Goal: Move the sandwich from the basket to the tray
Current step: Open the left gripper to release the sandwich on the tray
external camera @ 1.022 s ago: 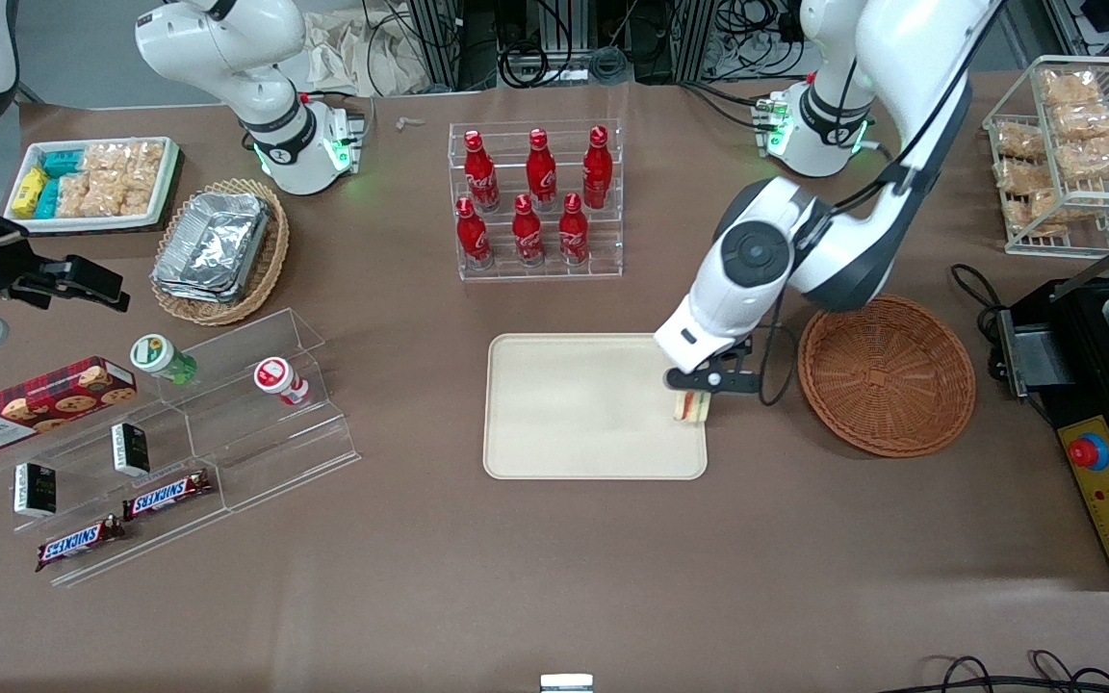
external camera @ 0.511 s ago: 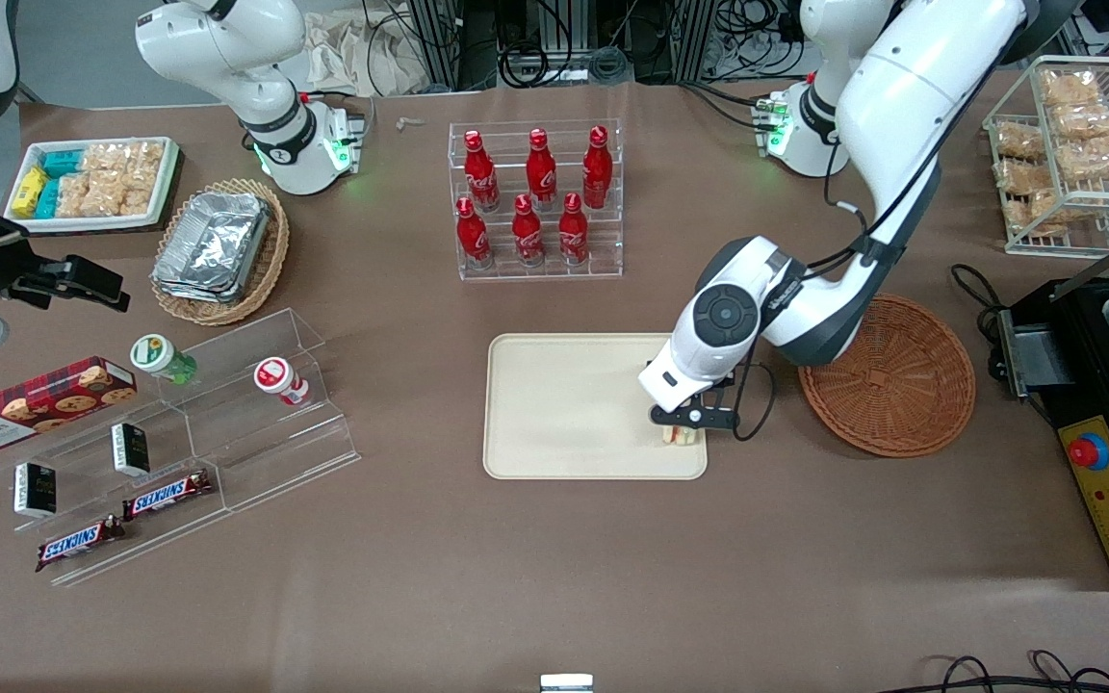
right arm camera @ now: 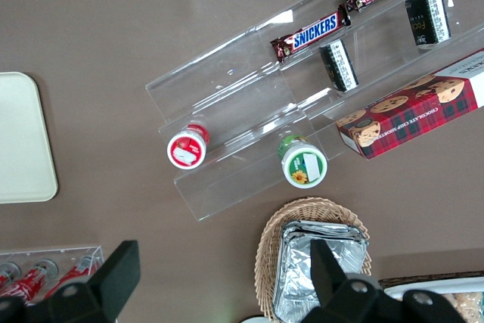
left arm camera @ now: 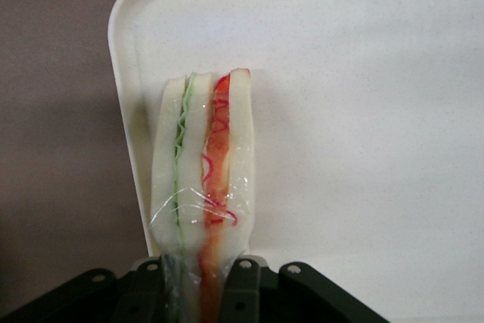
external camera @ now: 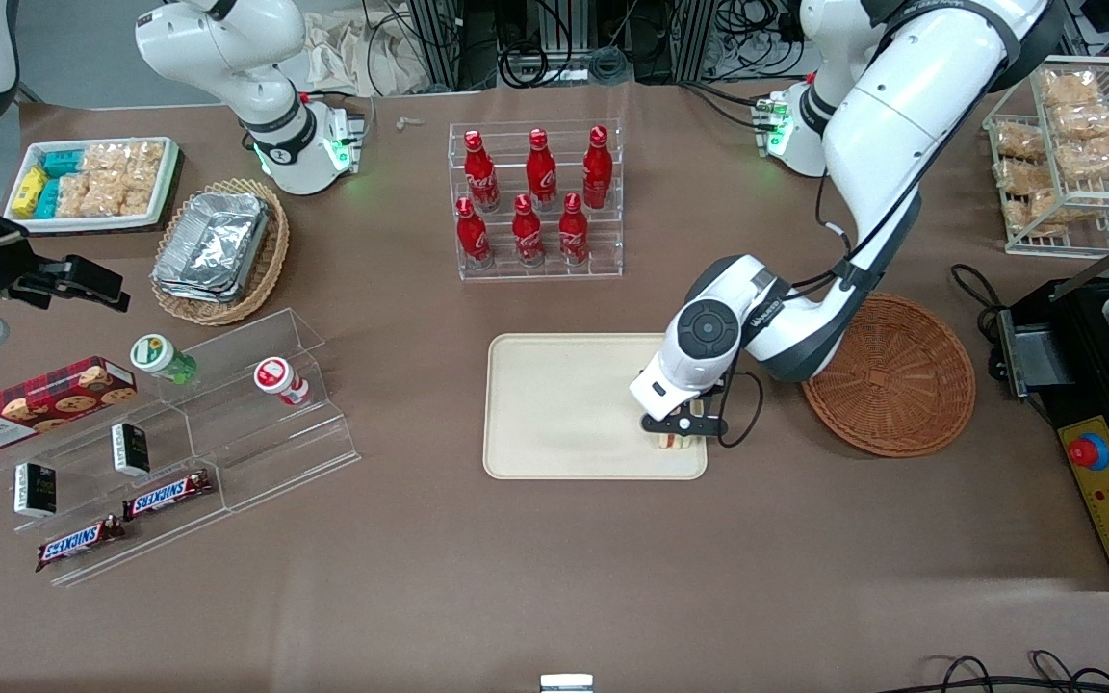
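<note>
My gripper [external camera: 676,430] is low over the cream tray [external camera: 554,404], at the corner nearest the front camera on the working arm's side. It is shut on the sandwich [external camera: 675,441], a wrapped white-bread wedge with green and red-orange filling. In the left wrist view the sandwich [left arm camera: 203,179] stands upright between the black fingers [left arm camera: 240,293], just inside the tray's rim [left arm camera: 125,73]. Whether its lower edge touches the tray surface I cannot tell. The reddish-brown basket [external camera: 887,373] lies beside the tray toward the working arm's end, with nothing in it.
An acrylic rack of red bottles [external camera: 535,202] stands farther from the front camera than the tray. Acrylic steps with snack bars and cups [external camera: 179,433], a tan basket of foil containers [external camera: 219,248] and a white snack tray [external camera: 92,183] lie toward the parked arm's end. A black machine [external camera: 1103,385] sits by the basket.
My gripper has carried the sandwich from the tray's basket-side edge inward and toward the front camera, and it has come down lower over the tray corner.
</note>
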Available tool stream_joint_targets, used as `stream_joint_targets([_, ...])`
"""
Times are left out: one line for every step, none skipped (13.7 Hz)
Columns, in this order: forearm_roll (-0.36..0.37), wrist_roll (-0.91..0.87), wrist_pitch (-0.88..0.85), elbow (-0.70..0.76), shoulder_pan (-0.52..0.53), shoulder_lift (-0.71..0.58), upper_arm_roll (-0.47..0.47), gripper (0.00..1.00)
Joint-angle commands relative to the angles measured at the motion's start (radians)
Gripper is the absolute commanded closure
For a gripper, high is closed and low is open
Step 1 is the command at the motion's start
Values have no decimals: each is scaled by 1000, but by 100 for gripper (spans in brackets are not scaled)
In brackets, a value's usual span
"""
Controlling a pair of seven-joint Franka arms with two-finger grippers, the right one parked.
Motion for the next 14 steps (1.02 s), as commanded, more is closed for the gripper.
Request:
stream_joint_targets([52, -35, 3, 19, -3, 22, -7, 0])
stream_joint_targets([54, -35, 3, 21, -3, 25, -7, 0])
stream_joint_targets([52, -33, 5, 30, -3, 35, -7, 0])
stream_joint_targets([52, -35, 6, 32, -3, 36, -9, 0])
stream_joint_targets([51, -36, 6, 32, -3, 33, -9, 0])
stream_joint_targets([55, -33, 8, 32, -5, 26, -10, 0])
stream_joint_targets([55, -33, 5, 32, -3, 22, -18, 0])
stream_joint_targets([54, -35, -1, 30, 0, 10, -24, 0])
stream_joint_targets([52, -35, -9, 27, 4, -9, -24, 0])
stream_joint_targets([51, -40, -21, 27, 8, -41, -26, 0])
stream_joint_targets([40, -38, -40, 25, 9, -87, -26, 0])
stream_joint_targets([34, -35, -82, 24, 11, -137, -29, 0])
stream_joint_targets([6, -32, -128, 25, 14, -185, -36, 0])
stream_joint_targets([-39, -20, -162, 25, 17, -245, -36, 0])
